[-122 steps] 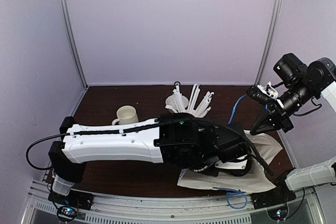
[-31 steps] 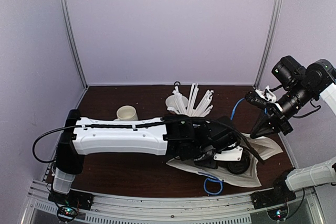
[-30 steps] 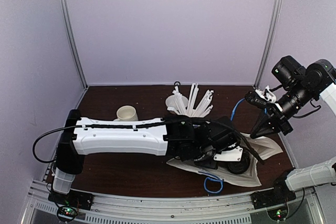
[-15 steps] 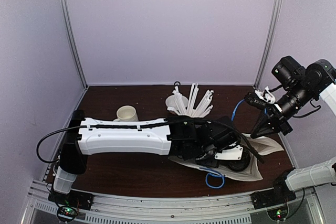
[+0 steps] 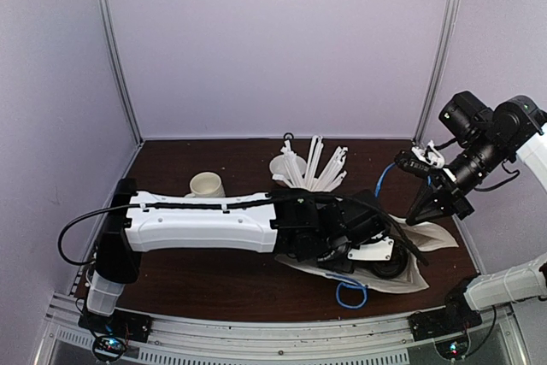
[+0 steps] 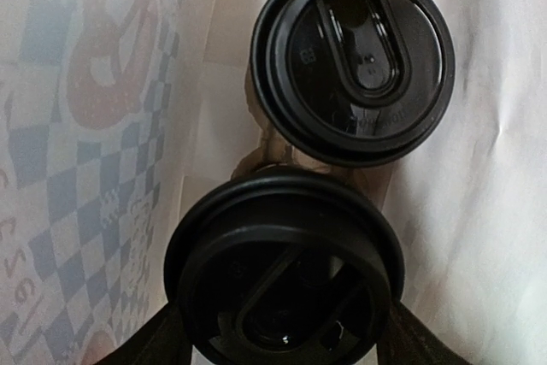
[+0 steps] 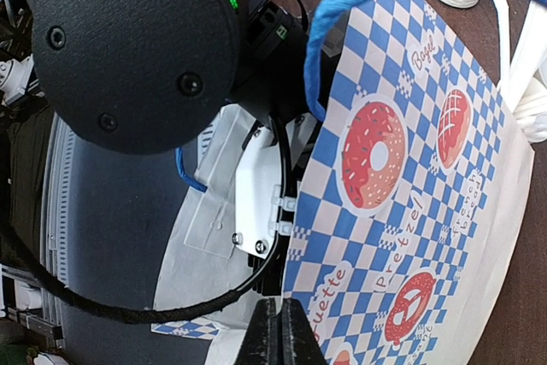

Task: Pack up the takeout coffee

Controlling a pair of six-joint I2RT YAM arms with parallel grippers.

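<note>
Our left gripper [image 6: 282,344] is deep inside the donut-print paper bag [image 6: 85,126]. Its jaws are spread wide and clamped on a lidded black coffee cup [image 6: 286,271], with fingers [image 6: 167,344] on either side of it. The second lidded cup [image 6: 352,57] stands just past the fingertips, its lid nearly touching the held one. Our right gripper [image 7: 280,331] is pinched fully together on the bag's edge, holding the mouth up. If we release before the cup is seated, it may topple onto its neighbour. If the pinch slips, the mouth may collapse onto our left wrist and drag the bag as we withdraw.
</note>
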